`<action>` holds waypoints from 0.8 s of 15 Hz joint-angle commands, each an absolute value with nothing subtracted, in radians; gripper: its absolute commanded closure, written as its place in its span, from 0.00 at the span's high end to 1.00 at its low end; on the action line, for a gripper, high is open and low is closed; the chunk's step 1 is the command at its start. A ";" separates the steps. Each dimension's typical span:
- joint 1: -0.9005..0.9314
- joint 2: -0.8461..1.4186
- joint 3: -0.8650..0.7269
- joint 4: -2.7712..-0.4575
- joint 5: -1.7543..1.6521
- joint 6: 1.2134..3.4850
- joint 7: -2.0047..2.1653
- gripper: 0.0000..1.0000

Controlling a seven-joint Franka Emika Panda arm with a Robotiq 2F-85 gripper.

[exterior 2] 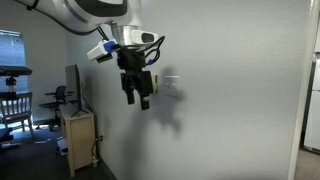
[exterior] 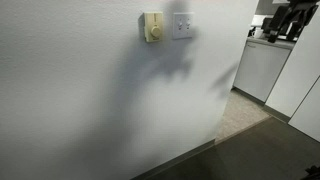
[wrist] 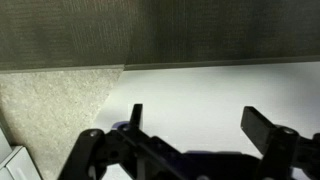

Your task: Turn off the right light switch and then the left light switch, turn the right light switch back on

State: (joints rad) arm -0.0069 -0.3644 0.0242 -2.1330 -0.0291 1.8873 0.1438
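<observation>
A small white square wall plate [exterior: 182, 25] carries the left light switch [exterior: 178, 26] and the right light switch [exterior: 187, 26]; the rockers are too small to tell how they are set. The plate [exterior 2: 171, 86] also shows on the grey wall just beside the arm. My gripper [exterior 2: 138, 102] hangs fingers-down in front of the wall, a little short of the plate and touching nothing. In the wrist view the gripper [wrist: 198, 122] is open, its two dark fingers [wrist: 262, 128] wide apart over bare white wall, and no switch shows there. Part of the gripper [exterior: 283, 28] shows at the top right corner.
A cream box with a round dial [exterior: 152, 27] sits right next to the plate. A white cabinet [exterior: 262, 65] stands past the wall's corner. A low wooden cabinet [exterior 2: 78, 135] with a monitor and office chairs [exterior 2: 12, 100] stand along the wall behind the arm.
</observation>
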 commanded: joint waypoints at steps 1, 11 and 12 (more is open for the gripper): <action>-0.010 -0.364 0.026 -2.131 -0.028 1.885 0.143 1.00; -0.001 -0.340 0.031 -2.105 -0.044 1.874 0.110 1.00; 0.001 -0.332 0.032 -2.096 -0.045 1.869 0.102 1.00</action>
State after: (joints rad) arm -0.0017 -0.3634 0.0268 -2.1316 -0.0303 1.8873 0.1315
